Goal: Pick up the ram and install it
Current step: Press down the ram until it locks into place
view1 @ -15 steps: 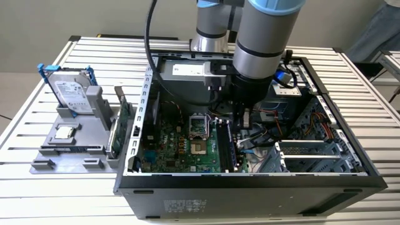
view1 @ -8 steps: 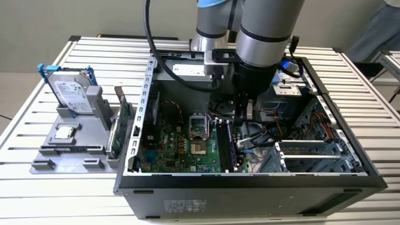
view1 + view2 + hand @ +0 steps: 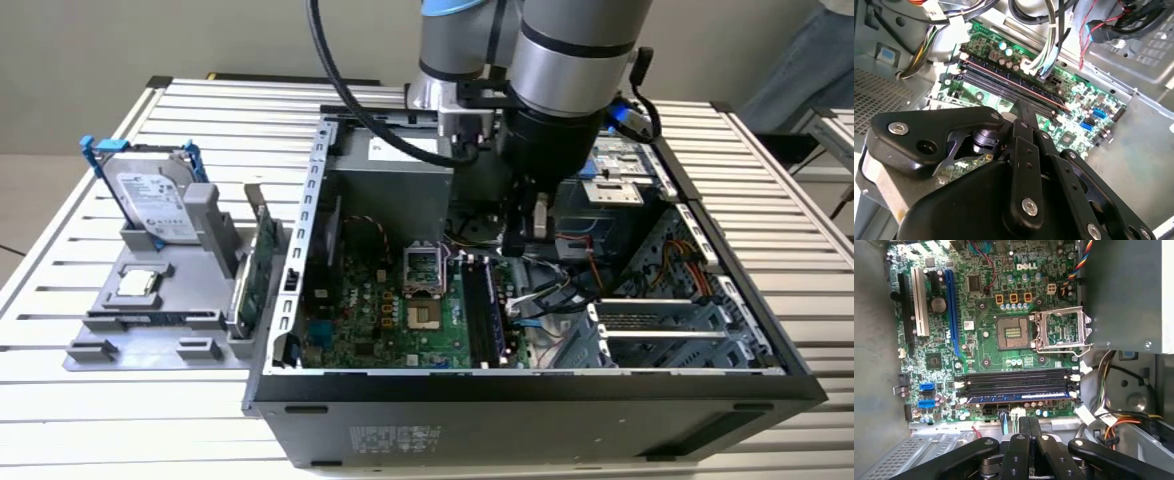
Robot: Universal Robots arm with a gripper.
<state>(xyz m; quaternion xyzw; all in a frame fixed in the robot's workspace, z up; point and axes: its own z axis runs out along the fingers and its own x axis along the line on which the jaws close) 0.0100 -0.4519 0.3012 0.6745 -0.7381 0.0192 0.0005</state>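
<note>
1. Claw (image 3: 1029, 424) fingers are pressed together in both wrist views, with nothing visible between them (so it carries no stick). In the exterior view it hangs low inside the open computer case (image 3: 534, 385).
2. Directly beneath the fingertips run the memory slots (image 3: 1016, 385), a bank of long parallel black channels on the motherboard (image 3: 984, 347), between the open processor socket (image 3: 1013, 332) and the case's metal edge.
3. In the first wrist view, the slot closest to the claw holds a long, thin dark strip with a bluish edge. I judge this to be the ram (image 3: 1019, 398), standing on edge in its channel rather than lying loose. Whether it is fully seated, or its end latches are closed, I cannot tell.
4. The ram's long axis runs along the slots, crosswise to the line of the joined fingers. The fingertips sit over roughly the middle of its length, above it and not touching it.
5. The arm (image 3: 574, 50) comes down steeply from above, wrist pointing almost straight into the case, close to loose cables (image 3: 554, 295).
6. On the table (image 3: 80, 420) outside the case, toward the exterior view's left, a grey holder (image 3: 147, 340) keeps the hard drive (image 3: 147, 195) and the green card (image 3: 263, 262).
</note>
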